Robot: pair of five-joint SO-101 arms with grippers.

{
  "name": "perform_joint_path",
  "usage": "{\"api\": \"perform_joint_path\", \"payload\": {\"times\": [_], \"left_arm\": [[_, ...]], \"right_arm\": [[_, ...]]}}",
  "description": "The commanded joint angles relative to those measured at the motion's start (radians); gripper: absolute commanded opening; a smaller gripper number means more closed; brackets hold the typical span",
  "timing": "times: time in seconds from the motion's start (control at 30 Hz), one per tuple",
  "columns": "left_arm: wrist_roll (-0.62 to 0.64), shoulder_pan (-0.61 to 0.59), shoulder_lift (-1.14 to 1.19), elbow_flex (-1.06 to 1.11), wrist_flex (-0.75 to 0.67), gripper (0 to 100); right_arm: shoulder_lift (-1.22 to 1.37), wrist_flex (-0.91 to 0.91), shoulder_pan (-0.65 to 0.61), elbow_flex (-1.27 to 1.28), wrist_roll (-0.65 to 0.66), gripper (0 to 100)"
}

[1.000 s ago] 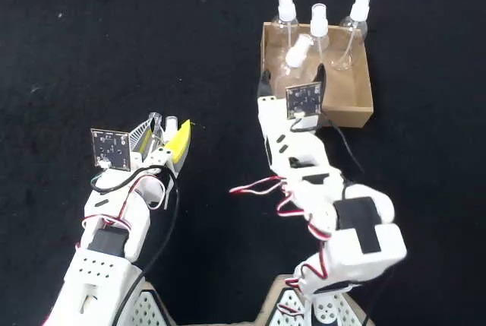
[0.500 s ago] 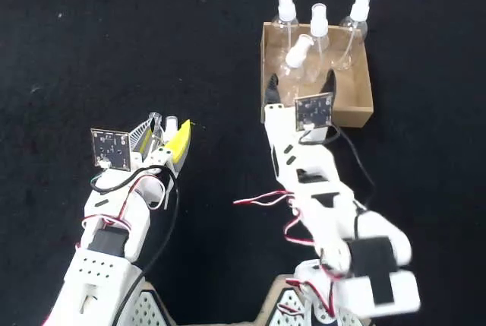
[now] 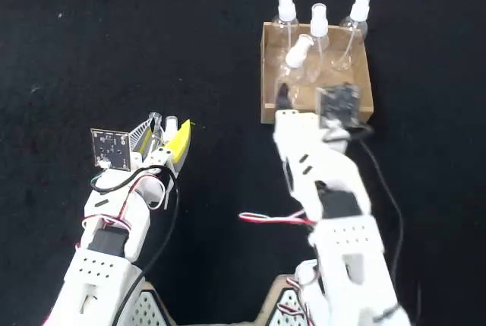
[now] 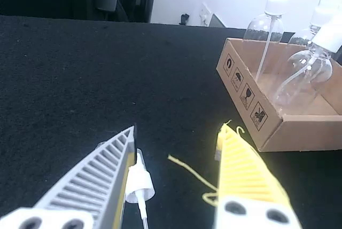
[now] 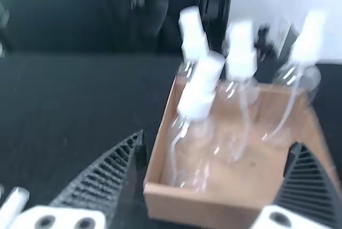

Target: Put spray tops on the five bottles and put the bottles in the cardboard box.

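High view, upper right: cardboard box holds four bottles with tops on | right claw wide open, empty, at its near wall | left-centre: left claw open around loose spray top on bench

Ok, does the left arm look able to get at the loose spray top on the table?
Probably yes: the spray top lies on the table between the open jaws of the left arm, nothing covering it.

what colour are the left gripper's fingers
The fingers: one yellow, one grey; best in left wrist view.
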Motion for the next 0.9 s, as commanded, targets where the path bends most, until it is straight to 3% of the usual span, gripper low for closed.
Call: {"api": "perform_joint_path", "payload": {"times": [0.0,0.13,0.27,0.4,0.5,0.6,0.87], "left_arm": [[-0.011,0.012,0.0,0.027,-0.002,24],[-0.011,-0.008,-0.009,0.027,0.005,24],[-0.009,-0.076,-0.009,0.007,0.008,24],[-0.003,-0.183,-0.009,-0.125,0.187,24],[-0.002,-0.274,-0.009,-0.249,0.338,24],[0.0,-0.361,-0.009,-0.297,0.359,24],[0.057,-0.57,-0.002,-0.206,0.144,24]], "right_arm": [[-0.228,0.215,0.021,-0.027,-0.006,38.2],[-0.364,0.505,-0.009,-0.099,0.0,38.1],[-0.389,0.681,-0.114,-0.205,0.002,38.1],[-0.305,0.747,-0.272,-0.268,-0.008,38.1],[-0.17,0.715,-0.399,-0.275,-0.023,38.1],[-0.016,0.611,-0.488,-0.272,-0.114,38.1],[0.412,0.29,-0.617,-0.367,-0.321,38.1]]}}
